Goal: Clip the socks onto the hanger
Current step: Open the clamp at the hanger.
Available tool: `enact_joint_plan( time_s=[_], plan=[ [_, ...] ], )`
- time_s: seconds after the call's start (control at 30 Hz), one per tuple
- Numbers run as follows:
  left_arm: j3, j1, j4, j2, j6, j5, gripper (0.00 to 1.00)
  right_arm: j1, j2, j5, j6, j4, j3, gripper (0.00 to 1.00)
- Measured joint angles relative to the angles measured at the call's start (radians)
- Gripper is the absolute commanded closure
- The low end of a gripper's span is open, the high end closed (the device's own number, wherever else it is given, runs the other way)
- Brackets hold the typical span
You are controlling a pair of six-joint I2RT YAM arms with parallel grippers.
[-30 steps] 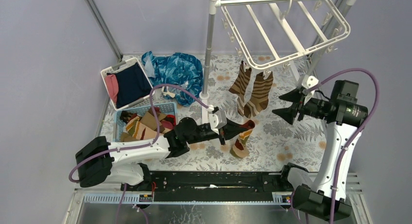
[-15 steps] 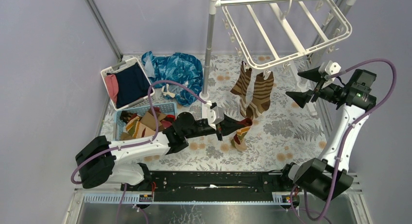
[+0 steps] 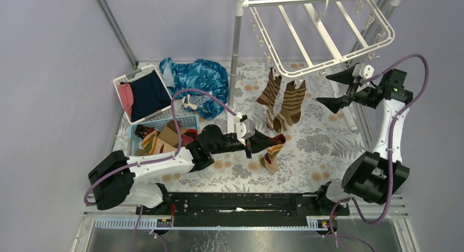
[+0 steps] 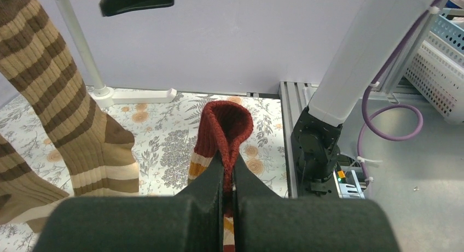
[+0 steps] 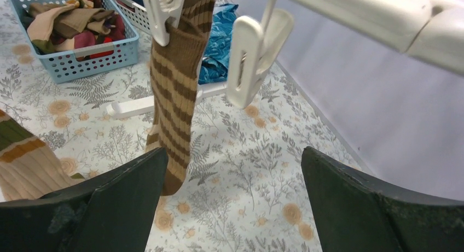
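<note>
The white hanger [image 3: 323, 28] hangs at the upper right, and two brown striped socks [image 3: 294, 101] are clipped to its near edge. My left gripper [image 3: 261, 142] is shut on another of the socks [image 3: 272, 151], one with a red cuff and tan, orange and green bands. In the left wrist view the red cuff [image 4: 225, 126] sticks up from between the closed fingers [image 4: 203, 181]. My right gripper [image 3: 324, 89] is open, just below the hanger's near right corner. In the right wrist view an empty white clip [image 5: 249, 60] dangles above the open gripper [image 5: 232, 153], beside a clipped striped sock [image 5: 175, 99].
A blue basket [image 3: 189, 121] holds more socks. A white basket [image 3: 121, 80] with navy and pink clothes sits behind it, next to a blue patterned cloth [image 3: 199, 80]. The rack's upright pole [image 3: 235, 60] stands between the baskets and the hanging socks.
My right gripper has swung back toward the hanger's near right corner, opening wider. The left arm has barely moved and keeps its hold on the red-cuffed sock.
</note>
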Motion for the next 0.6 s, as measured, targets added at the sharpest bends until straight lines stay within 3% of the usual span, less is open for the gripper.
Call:
enact_joint_plan(
  time_s=[0.3,0.6],
  plan=[
    [0.030,0.000,-0.006,0.001,-0.002,0.003,1.00,0.078,0.216,-0.013,-0.380,-0.403,0.280,0.00],
    [0.042,0.000,-0.016,0.001,-0.002,0.002,1.00,0.120,0.217,-0.013,-0.451,-0.524,0.295,0.00]
  ],
)
